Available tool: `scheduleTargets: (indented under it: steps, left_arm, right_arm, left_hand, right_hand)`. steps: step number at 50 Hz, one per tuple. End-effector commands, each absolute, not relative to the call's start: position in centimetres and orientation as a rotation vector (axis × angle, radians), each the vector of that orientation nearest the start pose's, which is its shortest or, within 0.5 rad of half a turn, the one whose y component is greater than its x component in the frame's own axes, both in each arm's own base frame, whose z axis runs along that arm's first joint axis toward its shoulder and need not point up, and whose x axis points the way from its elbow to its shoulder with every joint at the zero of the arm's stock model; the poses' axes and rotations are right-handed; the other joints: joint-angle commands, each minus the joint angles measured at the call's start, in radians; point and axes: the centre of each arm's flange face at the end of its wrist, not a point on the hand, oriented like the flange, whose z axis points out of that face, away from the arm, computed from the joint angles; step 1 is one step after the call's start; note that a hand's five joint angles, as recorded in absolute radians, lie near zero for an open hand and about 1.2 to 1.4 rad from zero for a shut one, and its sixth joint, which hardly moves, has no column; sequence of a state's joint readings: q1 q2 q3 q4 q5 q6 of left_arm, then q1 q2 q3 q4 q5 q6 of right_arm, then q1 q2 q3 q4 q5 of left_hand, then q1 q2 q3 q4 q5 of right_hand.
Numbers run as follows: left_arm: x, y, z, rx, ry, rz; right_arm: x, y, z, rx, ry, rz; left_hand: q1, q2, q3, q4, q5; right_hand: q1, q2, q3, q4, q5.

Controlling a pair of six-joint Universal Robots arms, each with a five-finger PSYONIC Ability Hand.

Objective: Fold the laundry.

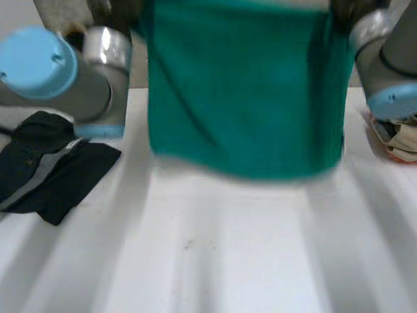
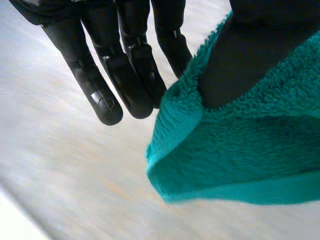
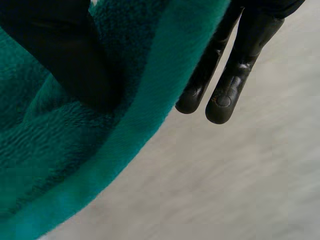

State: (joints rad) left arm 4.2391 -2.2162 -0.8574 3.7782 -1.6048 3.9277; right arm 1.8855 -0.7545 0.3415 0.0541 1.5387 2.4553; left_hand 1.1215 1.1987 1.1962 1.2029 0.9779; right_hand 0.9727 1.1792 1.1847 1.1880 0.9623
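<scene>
**Teal towel held up by both hands above the table**

At the far left of the white table (image 1: 228, 254) lies a black garment (image 1: 55, 169), crumpled, matte, with a grey strip across it. Just beside it stands the left arm (image 1: 85, 85), grey with a round light-blue cap.

The left hand (image 2: 125, 75) grasps the towel (image 1: 244, 91) at an upper corner. In the left wrist view its thumb presses into the pile from one side. The long, glossy black fingers (image 2: 102, 102) run straight down on the other side, and the one nearest the towel is partly hidden behind the cloth. The corner's thick hem curls just beyond the fingertips.

The towel is teal terry, fluffy and looped, with a smoother band along its edge. In the head view it hangs as a broad sheet between the two arms, its lower edge over the table.

The right hand (image 3: 240, 70) pinches the other upper corner the same way. Its thumb is sunk in the nap, its straight fingers lie behind the banded edge, and their rounded tips show past the hem.

Below the right arm (image 1: 384, 59), at the table's right edge, sits a folded beige bundle (image 1: 401, 140) with a red rim.
</scene>
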Motion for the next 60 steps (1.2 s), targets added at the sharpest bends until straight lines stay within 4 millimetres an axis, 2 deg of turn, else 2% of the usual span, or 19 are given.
scheduleTargets:
  steps: [1,5,6,9,10,13,14,17,18,22,25,30,31,32,38,42,51,55,60]
  left_arm:
    - [-33.0,-36.6,41.0,0.447,0.732,-2.703]
    - [-32.7,-36.9,37.6,0.542,0.900,-2.629]
    - [-32.5,-36.7,35.9,0.593,0.968,-2.596]
    - [-32.1,-36.2,33.3,0.666,1.065,-2.543]
    - [-32.1,-35.9,31.0,0.720,1.136,-2.502]
    - [-32.1,-35.2,27.8,0.802,1.239,-2.438]
    - [-32.0,-34.6,25.7,0.853,1.301,-2.397]
    - [-31.6,-33.9,22.4,0.924,1.396,-2.323]
    - [-31.4,-33.4,20.0,0.975,1.461,-2.268]
    - [-31.6,-31.4,15.1,1.110,1.586,-2.150]
    - [-31.5,-30.4,13.8,1.156,1.632,-2.104]
    - [-30.8,-29.4,13.2,1.185,1.686,-2.055]
    - [-30.8,-29.2,13.3,1.185,1.689,-2.055]
    - [-30.7,-29.2,13.5,1.185,1.689,-2.055]
    - [-30.5,-28.9,14.0,1.183,1.692,-2.056]
    - [-30.4,-29.0,14.2,1.179,1.694,-2.052]
    - [-30.3,-28.5,14.8,1.196,1.713,-2.034]
    - [-30.2,-28.4,15.6,1.193,1.709,-2.038]
    - [-30.1,-28.4,16.9,1.166,1.698,-2.073]
  right_arm:
    - [27.3,-41.8,42.1,-0.690,1.370,-3.048]
    - [26.8,-42.0,40.7,-0.706,1.492,-2.937]
    - [26.8,-42.0,39.1,-0.754,1.596,-2.842]
    - [26.9,-41.8,36.2,-0.842,1.765,-2.670]
    - [26.9,-41.7,33.8,-0.909,1.876,-2.536]
    - [27.1,-40.8,29.8,-1.031,2.028,-2.280]
    - [27.2,-39.9,26.7,-1.104,2.115,-2.090]
    - [27.0,-37.3,21.0,-1.200,2.247,-1.726]
    - [27.0,-36.8,19.9,-1.210,2.265,-1.663]
    - [25.6,-35.3,15.9,-1.203,2.359,-1.476]
    - [24.3,-35.1,14.6,-1.167,2.405,-1.446]
    - [22.6,-35.2,14.3,-1.076,2.450,-1.453]
    - [22.4,-35.2,14.2,-1.052,2.456,-1.445]
    - [22.1,-35.2,14.1,-0.991,2.472,-1.430]
    - [21.7,-35.2,15.0,-0.771,2.474,-1.424]
    - [21.1,-35.3,15.5,-0.674,2.494,-1.413]
    - [20.9,-34.5,16.6,-0.627,2.529,-1.340]
    - [20.7,-34.1,18.5,-0.610,2.530,-1.372]
    - [20.2,-33.4,22.6,-0.453,2.519,-1.528]
  left_hand:
    - [0.275,0.198,0.200,0.193,0.244]
    - [0.275,0.198,0.200,0.193,0.244]
    - [0.275,0.198,0.200,0.193,0.244]
    - [0.275,0.198,0.200,0.193,0.244]
    - [0.275,0.198,0.200,0.193,0.244]
    - [0.275,0.198,0.200,0.193,0.244]
    - [0.275,0.198,0.200,0.193,0.244]
    - [0.275,0.198,0.200,0.193,0.244]
    - [0.275,0.198,0.200,0.193,0.244]
    - [0.275,0.198,0.200,0.193,0.244]
    - [0.275,0.198,0.200,0.193,0.244]
    - [0.275,0.198,0.200,0.193,0.244]
    - [0.275,0.198,0.200,0.193,0.244]
    - [0.275,0.198,0.200,0.193,0.244]
    - [0.275,0.198,0.200,0.193,0.244]
    - [0.275,0.198,0.200,0.193,0.244]
    - [0.275,0.198,0.200,0.193,0.244]
    - [0.275,0.198,0.200,0.193,0.244]
    - [0.275,0.198,0.200,0.193,0.244]
  right_hand:
    - [0.424,0.217,0.212,0.208,0.259]
    - [0.424,0.217,0.212,0.208,0.259]
    - [0.424,0.217,0.212,0.208,0.259]
    - [0.424,0.217,0.212,0.208,0.259]
    - [0.424,0.217,0.212,0.208,0.259]
    - [0.424,0.217,0.212,0.208,0.259]
    - [0.424,0.217,0.212,0.208,0.259]
    - [0.424,0.217,0.212,0.208,0.259]
    - [0.424,0.217,0.212,0.208,0.259]
    - [0.424,0.217,0.212,0.208,0.259]
    - [0.424,0.217,0.212,0.208,0.259]
    - [0.424,0.217,0.212,0.208,0.259]
    - [0.305,0.099,0.093,0.090,0.141]
    - [-0.004,-0.210,-0.216,-0.219,-0.168]
    - [-0.350,-0.556,-0.562,-0.565,-0.514]
    - [-0.430,-0.636,-0.642,-0.645,-0.594]
    - [-0.541,-0.748,-0.753,-0.756,-0.705]
    - [-0.606,-0.812,-0.818,-0.821,-0.770]
    - [-0.647,-0.853,-0.859,-0.862,-0.811]
